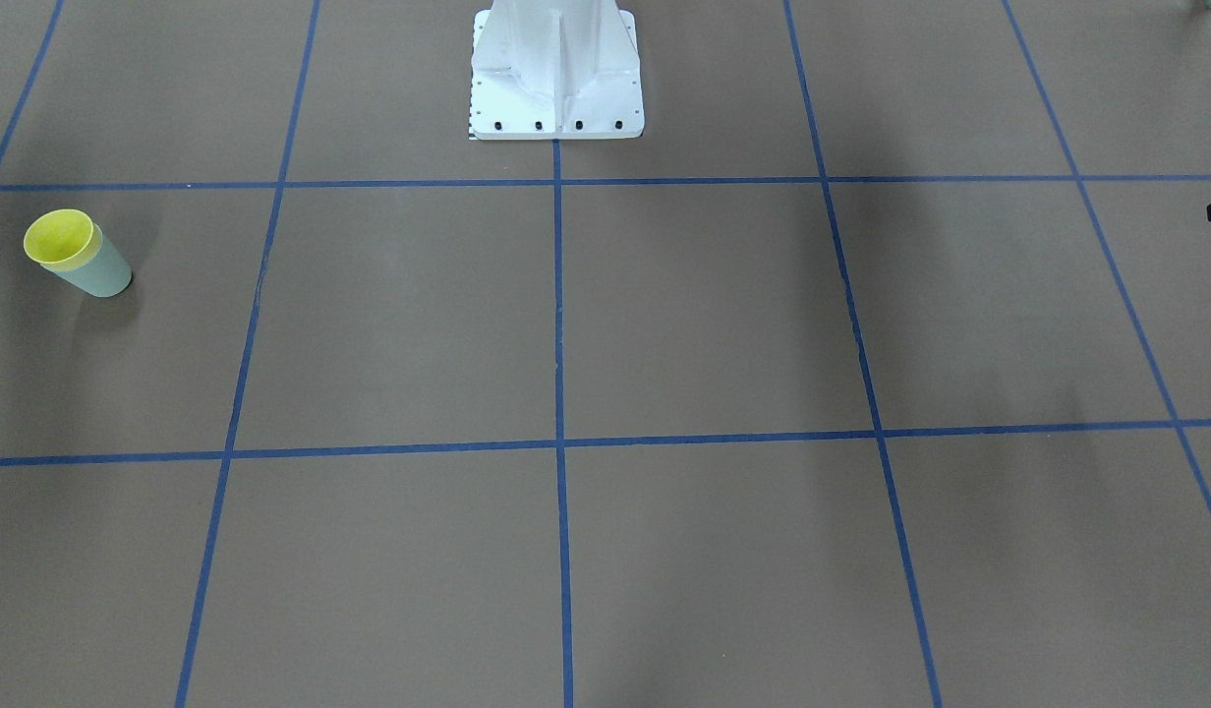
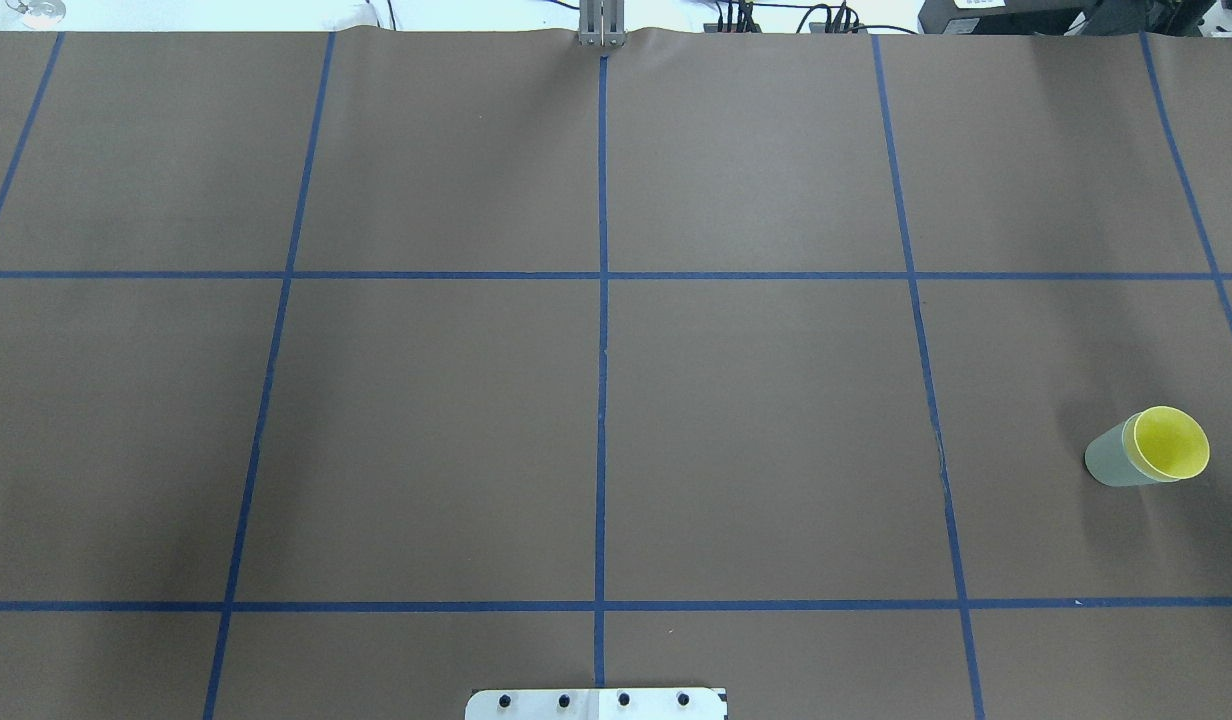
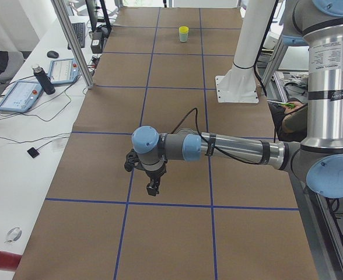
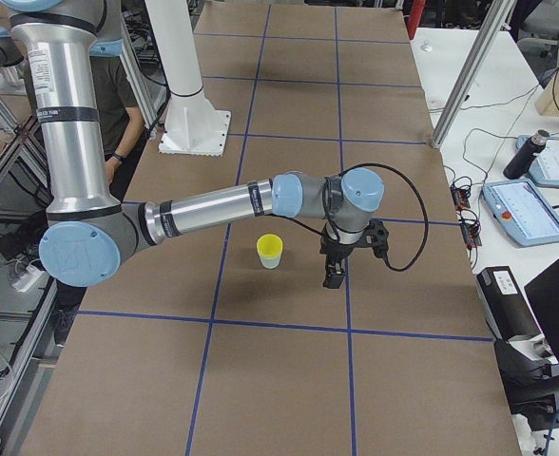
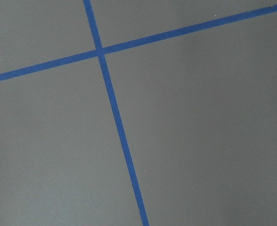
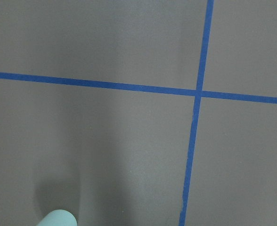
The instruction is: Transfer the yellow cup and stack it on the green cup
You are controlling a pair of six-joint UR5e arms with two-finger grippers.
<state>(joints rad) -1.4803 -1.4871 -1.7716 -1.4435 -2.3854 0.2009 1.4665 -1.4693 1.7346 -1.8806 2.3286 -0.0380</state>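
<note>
While the brown table [image 2: 426,420] with its grid of blue tape [image 2: 602,400] shows in every view, the only things on it are the white pedestal [image 1: 556,69] and the two cups. The left arm [image 3: 230,149] and the right arm [image 4: 213,204] each reach out low over the table, wrists bent downward. The green cup [image 2: 1111,465] stands upright near the table's end on the robot's right, and the yellow cup [image 2: 1171,442] sits nested inside it, only its rim band showing above the green rim. The right fingers [image 4: 330,278] point down at the table near this stack but clear of it (the stack is on the pedestal side of them), touching neither cup. The left fingers [image 3: 152,188] hang over the table's other end, well apart from both cups. I cannot tell how far either pair of fingers is parted; nothing shows in them.
</note>
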